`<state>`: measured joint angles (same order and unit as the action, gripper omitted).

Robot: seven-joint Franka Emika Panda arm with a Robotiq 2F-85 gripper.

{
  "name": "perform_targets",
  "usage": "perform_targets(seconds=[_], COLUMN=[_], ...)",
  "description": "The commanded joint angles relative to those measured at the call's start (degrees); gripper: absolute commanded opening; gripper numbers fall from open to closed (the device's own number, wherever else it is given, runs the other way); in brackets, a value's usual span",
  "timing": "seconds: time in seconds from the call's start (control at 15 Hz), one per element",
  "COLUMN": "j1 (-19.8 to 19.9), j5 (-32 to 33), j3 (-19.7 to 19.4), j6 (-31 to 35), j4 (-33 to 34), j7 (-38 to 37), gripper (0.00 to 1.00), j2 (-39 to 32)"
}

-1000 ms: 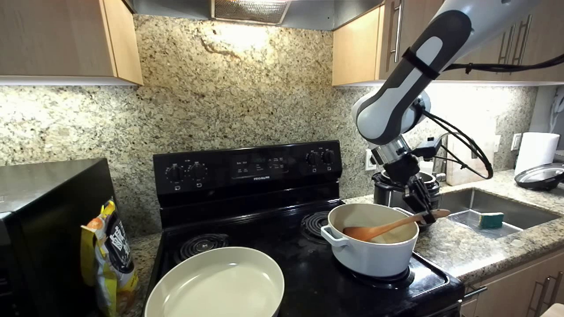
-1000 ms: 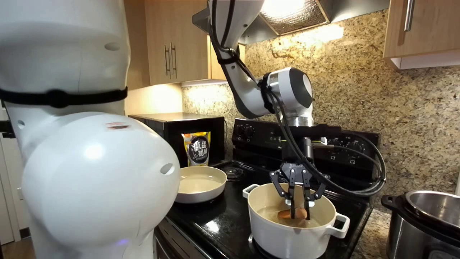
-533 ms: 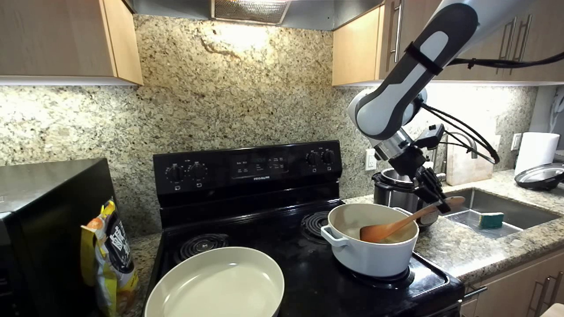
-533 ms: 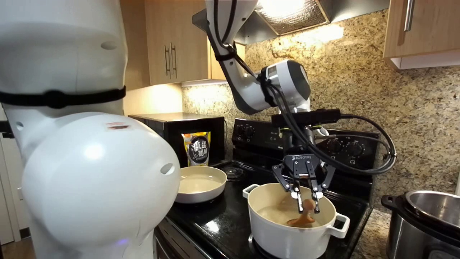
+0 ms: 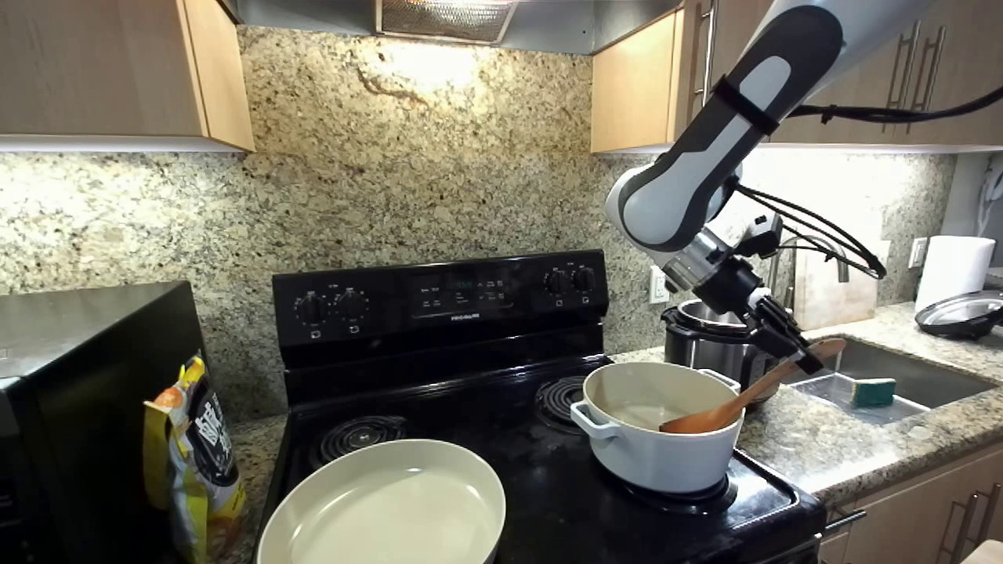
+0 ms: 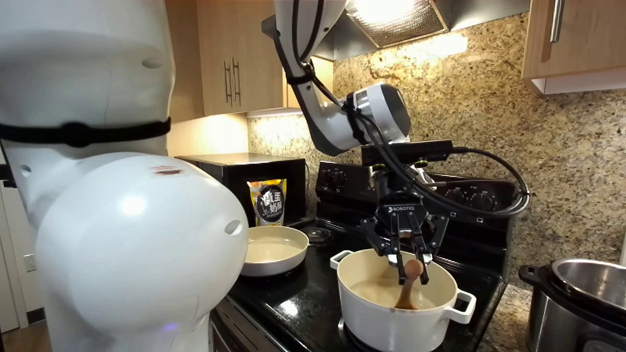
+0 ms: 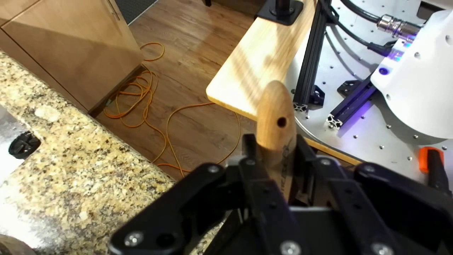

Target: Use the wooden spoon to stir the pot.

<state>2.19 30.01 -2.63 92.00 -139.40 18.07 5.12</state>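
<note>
At the pot [image 5: 666, 464], the tool [image 6: 413, 279] is clamped on the spoon [image 5: 736, 404] near the end of its handle [image 7: 273, 109]; the head [image 5: 700, 423] slants down inside, against or just beside the wall nearest the tool, which of the two cannot be told. Past the grip, the wrist view shows the handle's holed tip standing free. Stirring looks to be the step in hand, though whether the pot holds anything to stir is unclear. The next move likely calls for a low, round sweep across the pot, head down near the base and handle clear of the rim [image 5: 627, 428]. Too much lift could bring the head out; a hard push against the rim could twist the spoon.
</note>
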Motion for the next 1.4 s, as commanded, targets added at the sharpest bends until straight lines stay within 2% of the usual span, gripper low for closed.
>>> perform_targets(seconds=[0.0, 0.6, 1.33], j1=[-1.7, -1.44, -0.65], j5=[-0.33, -2.02, -2.28], j3=[1.39, 0.73, -0.32], j6=[-2.11, -0.27, -0.45], j4=[0.8, 6.54, 5.43], j7=[2.63, 0.84, 0.91], gripper=[0.08, 0.08, 0.08], j2=[-0.67, -4.4, -5.06])
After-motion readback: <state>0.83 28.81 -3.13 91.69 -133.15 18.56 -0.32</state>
